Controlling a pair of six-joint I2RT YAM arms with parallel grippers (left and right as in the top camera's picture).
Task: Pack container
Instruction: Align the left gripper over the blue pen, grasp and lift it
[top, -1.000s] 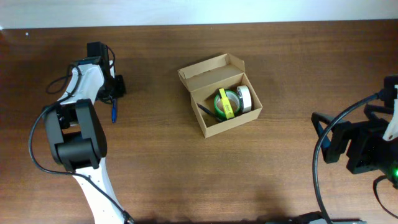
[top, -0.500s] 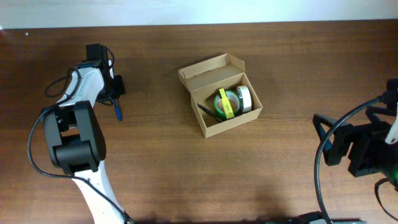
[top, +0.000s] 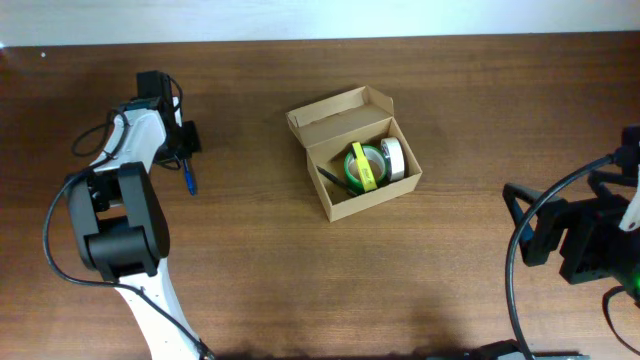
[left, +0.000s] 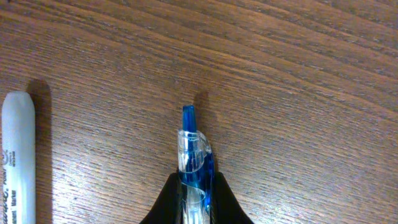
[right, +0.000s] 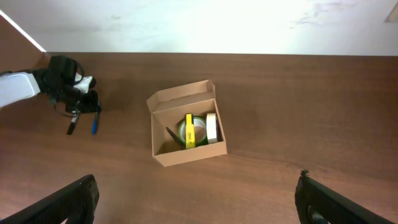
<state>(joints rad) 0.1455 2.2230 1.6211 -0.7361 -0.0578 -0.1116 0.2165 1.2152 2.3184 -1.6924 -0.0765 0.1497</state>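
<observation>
Carried the blue pen (top: 187, 177) a touch rightward over the last second, with the left wrist turned slightly; kept the right arm almost still by the table's right edge. Held the pen pinched between the narrowly set fingers of the left gripper (left: 194, 204), clip end jutting ahead, low over the table (left: 298, 74); could not tell whether touching the wood. Risked, by judgement, a pivot or slip of the slick clear barrel in so short a hold, or a snag on the wood if dragged. Risked also a clash at the cardboard box (top: 335, 110), open with flap up, well apart to the right at mid-table: already crowded by a green tape roll (top: 362, 165) and a white tape roll (top: 395, 157), with only the strip around a dark pen (top: 328, 176) looking free. Left a white marker (left: 17, 162) untouched beside the blue pen. Kept the left arm folded at far left, wrist angled down; parked the right gripper (right: 197, 182) wide apart, empty, far from the box.
</observation>
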